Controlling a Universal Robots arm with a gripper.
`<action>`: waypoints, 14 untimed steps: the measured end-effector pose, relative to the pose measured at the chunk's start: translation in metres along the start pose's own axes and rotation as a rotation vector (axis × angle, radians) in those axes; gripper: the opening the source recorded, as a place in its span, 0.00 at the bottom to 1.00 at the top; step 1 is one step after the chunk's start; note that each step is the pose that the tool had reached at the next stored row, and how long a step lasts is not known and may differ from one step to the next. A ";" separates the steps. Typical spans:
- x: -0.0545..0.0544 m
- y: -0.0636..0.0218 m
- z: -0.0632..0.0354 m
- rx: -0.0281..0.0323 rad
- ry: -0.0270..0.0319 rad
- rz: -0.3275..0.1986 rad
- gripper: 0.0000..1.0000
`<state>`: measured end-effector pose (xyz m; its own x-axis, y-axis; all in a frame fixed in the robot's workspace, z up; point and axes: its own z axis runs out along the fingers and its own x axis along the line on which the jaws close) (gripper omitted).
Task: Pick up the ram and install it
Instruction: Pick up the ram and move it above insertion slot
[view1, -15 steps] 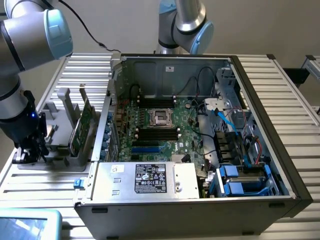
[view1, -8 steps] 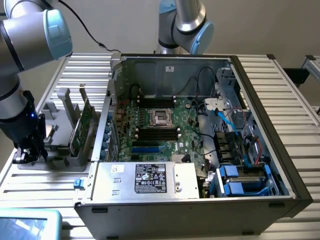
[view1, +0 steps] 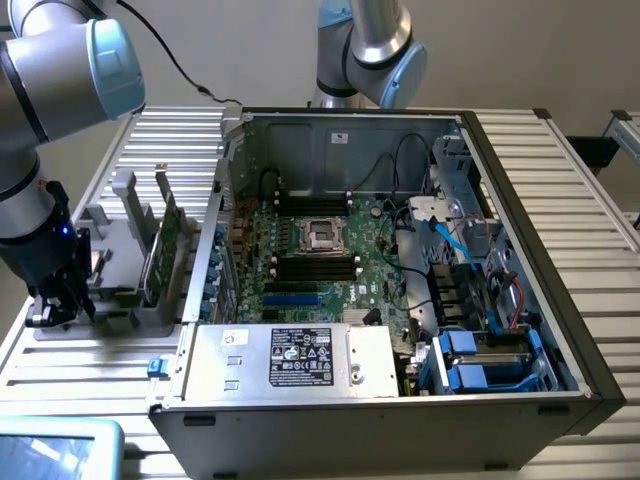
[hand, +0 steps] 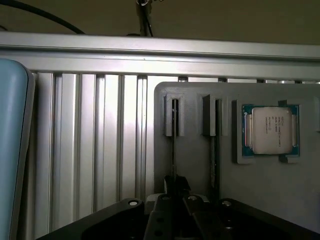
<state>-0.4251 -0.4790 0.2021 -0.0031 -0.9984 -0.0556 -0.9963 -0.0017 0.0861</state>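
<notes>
— Two thin boards are seen standing on edge in the grey holder (hand: 270, 185). Which one is gripped?
— The ram (hand: 173, 150), set in the slot farther from the processor chip (hand: 272, 130); the second board (hand: 216, 150) stands in the slot beside it, untouched.
— How is the gripper (hand: 176, 186) set?
— Its fingers are pressed together on the ram's upper edge, or so it appears, since the contact is partly hidden by the gripper's own body.
— And the long axis?
— It is laid straight away from the fingers towards the slotted post, parallel to the slats of the table (hand: 100, 150), so the stick is pinched across its thin dimension.
— Where are the memory slots (view1: 315, 265) found?
— Inside the open case (view1: 400, 430), well apart from the holder, towards the exterior view's right; their length is seen running across that view.
</notes>
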 end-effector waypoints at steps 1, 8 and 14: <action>0.000 0.0000 0.0000 0.0000 0.0000 0.000 0.11; 0.000 0.0002 -0.0025 -0.0001 0.0000 0.000 0.11; -0.001 0.0017 -0.0200 0.0000 0.0000 0.000 0.11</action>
<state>-0.4251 -0.4791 0.2221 -0.0030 -0.9984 -0.0556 -0.9963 -0.0018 0.0861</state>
